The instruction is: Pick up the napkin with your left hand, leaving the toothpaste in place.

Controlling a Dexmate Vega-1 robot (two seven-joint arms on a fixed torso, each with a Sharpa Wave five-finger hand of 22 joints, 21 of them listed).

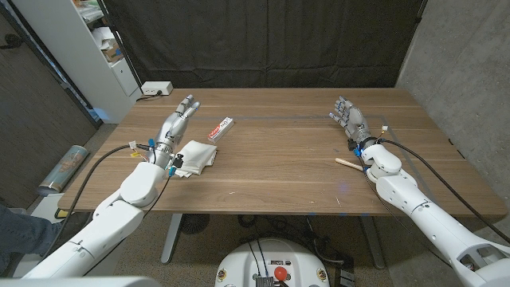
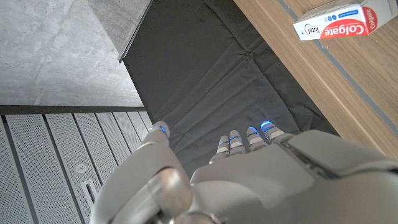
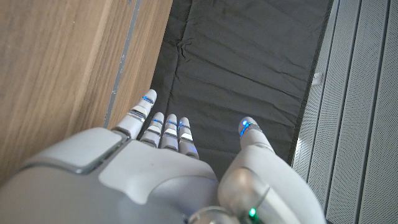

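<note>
Napkin [image 1: 197, 157] hasn't been picked up yet, it's lying on the table [image 1: 287, 171] beside the left wrist, toothpaste [image 1: 221, 127] just past it. Left hand [image 1: 182, 112] is held open and empty, so the grab is left to do.

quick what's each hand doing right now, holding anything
Left hand: open, holding nothing; the white cloth napkin lies on the table beside its wrist.
Right hand: open, holding nothing.

Even, soft overhead light, faint shadows, head view sharp; wrist views perhaps slightly blurred up close.
</note>
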